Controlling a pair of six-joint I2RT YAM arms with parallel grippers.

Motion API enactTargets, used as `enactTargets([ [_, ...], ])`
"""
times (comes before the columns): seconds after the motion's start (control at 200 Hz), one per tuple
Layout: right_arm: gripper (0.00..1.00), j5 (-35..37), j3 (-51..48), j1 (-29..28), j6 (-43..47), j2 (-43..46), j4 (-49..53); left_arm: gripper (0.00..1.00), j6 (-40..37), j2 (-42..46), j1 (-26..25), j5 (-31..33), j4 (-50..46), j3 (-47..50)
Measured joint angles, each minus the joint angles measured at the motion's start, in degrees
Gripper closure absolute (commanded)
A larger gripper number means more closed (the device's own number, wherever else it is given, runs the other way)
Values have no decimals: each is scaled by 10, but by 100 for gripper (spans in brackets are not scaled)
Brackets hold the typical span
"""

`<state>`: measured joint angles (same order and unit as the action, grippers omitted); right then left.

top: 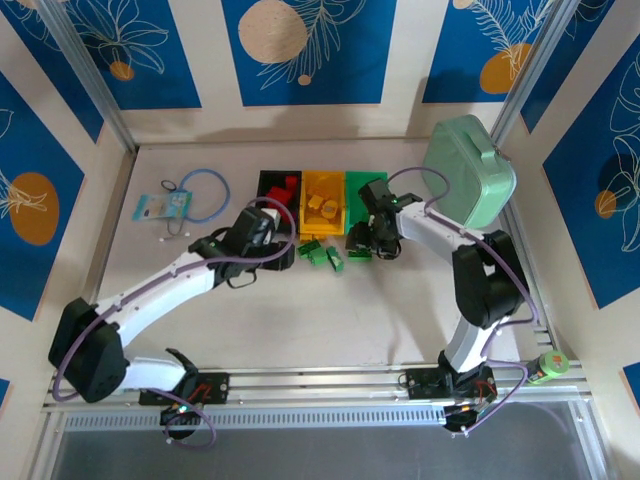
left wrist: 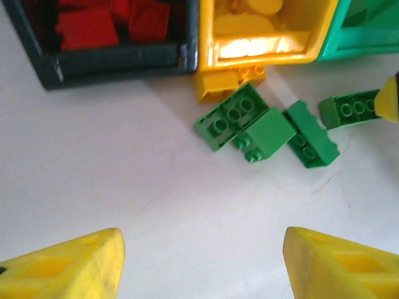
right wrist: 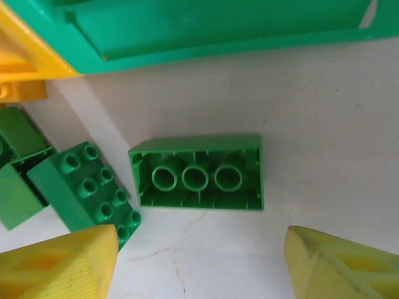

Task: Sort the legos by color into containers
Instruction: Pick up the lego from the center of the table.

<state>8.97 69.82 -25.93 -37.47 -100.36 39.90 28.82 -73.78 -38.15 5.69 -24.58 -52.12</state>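
While open and empty, hung right gripper (right wrist: 201,246) over upturned brick (right wrist: 196,172). Seemed light, rigid, slick; best pinched across long walls.

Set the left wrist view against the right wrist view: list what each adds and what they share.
Left wrist adds the black bin holding red bricks and yellow bricks inside the yellow bin. Right wrist adds the whole hollow underside of the upturned green brick, framed by the open right gripper. Shared: loose green bricks on the table, the green bin, a yellow bin corner.
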Motion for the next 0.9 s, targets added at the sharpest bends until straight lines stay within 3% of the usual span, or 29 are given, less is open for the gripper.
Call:
enactTargets([
  [0.33, 28, 26, 68, -15, 0, -97, 20, 33, 39, 87, 0, 12, 2, 104],
  [0.74, 30, 55, 89, -30, 0, -110, 32, 33, 52, 107, 0, 23, 4, 127],
  [0.901, 25, 68, 90, -37, 0, -112, 32, 33, 54, 107, 0, 23, 9, 127],
])
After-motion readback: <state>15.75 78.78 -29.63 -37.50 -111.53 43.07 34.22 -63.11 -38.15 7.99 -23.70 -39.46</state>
